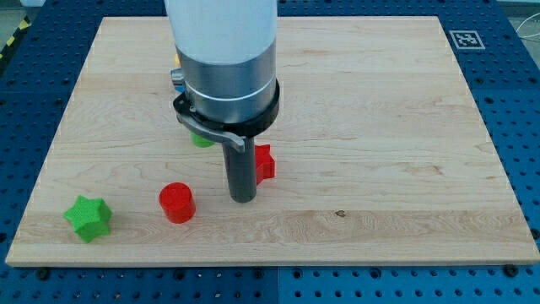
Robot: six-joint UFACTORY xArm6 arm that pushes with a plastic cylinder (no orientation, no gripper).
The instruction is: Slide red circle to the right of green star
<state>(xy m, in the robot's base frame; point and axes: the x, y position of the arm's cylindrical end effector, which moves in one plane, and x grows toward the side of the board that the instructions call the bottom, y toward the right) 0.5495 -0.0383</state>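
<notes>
The red circle (177, 203) is a short red cylinder on the wooden board (380, 127), toward the view's bottom left. The green star (89, 218) lies further left, near the board's bottom left corner, a gap apart from the circle. My tip (243, 199) rests on the board to the right of the red circle, not touching it. A red block (265, 162), shape unclear, sits just behind and right of the rod.
A green block (201, 139) shows partly under the arm's body, shape unclear. A sliver of yellow and blue (176, 62) shows at the arm's left edge. A printed marker (466, 39) sits at the board's top right corner.
</notes>
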